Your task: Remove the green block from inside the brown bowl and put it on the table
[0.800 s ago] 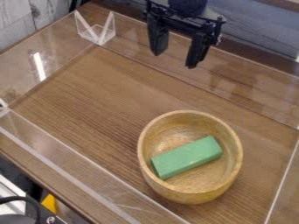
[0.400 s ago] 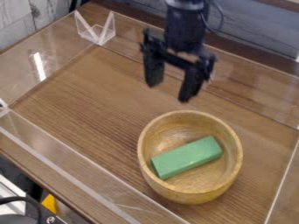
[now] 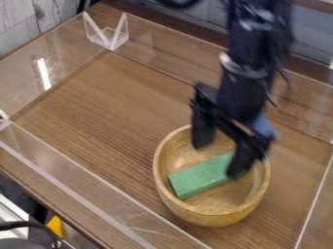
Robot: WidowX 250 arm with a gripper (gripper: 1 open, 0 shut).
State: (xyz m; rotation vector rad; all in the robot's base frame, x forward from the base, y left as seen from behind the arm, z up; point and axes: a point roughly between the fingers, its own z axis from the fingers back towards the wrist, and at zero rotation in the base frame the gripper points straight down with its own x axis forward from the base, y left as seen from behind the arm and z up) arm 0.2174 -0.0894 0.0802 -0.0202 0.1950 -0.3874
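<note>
Green block (image 3: 200, 180) flat inside brown bowl (image 3: 182, 206); hand (image 3: 225, 151) wide open above it

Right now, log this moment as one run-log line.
phase: reaching into bowl | gripper: open, over brown bowl | green block: lying in bowl, not gripped | table: block not placed yet

The arm (image 3: 254, 44) is black and built of blocky segments, somewhat blurred. Its gripper (image 3: 224, 148) is black too, with two long, straight fingers (image 3: 203, 129) below a boxy wrist, and a small blue patch on one side.
</note>
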